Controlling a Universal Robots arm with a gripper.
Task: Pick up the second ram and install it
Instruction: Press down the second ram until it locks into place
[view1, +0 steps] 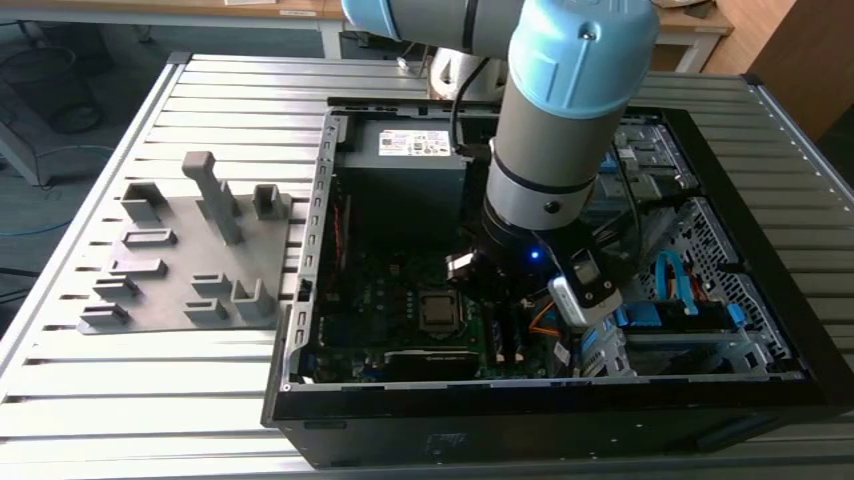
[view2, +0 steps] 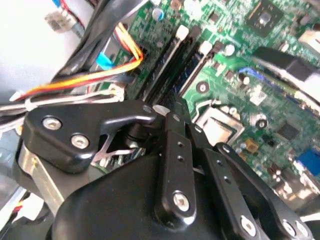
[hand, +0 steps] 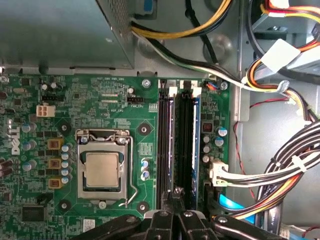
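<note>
An open computer case (view1: 320, 250) lies on a slatted metal bench (view1: 200, 420), filling the centre and right of the exterior view. A grey and pale blue robot arm (view1: 561, 120) reaches down from the top of the frame into the case. To the left, a grey fixture (view1: 187, 260) with upright blocks sits on the bench.

In the first wrist view the green motherboard (hand: 100, 100) fills the lower left and centre of the frame, with the metal processor socket (hand: 102, 170) at lower left. Just right of centre, memory slots (hand: 180, 145) run top to bottom, with white latches at their upper ends. Bundled cables (hand: 280, 165) crowd the right side.

The black hand (hand: 178, 217) pokes in at the bottom centre, right over the near end of the slots. Its fingers (view2: 175, 165) appear pressed close together, low over the slots, in both wrist views. I cannot tell for certain whether they pinch the second ram (hand: 196, 145). A dark stick with a blue edge seems to stand in the right-hand slot, and that is probably it, seated or nearly so.

Risks from here, as a judgement: if the stick is not square to its slot, downward pressure could bend it or leave one end unlatched. The fingers are also close to the neighbouring slot and the white connector (hand: 216, 172) beside it, so a sideways drift could knock them.
</note>
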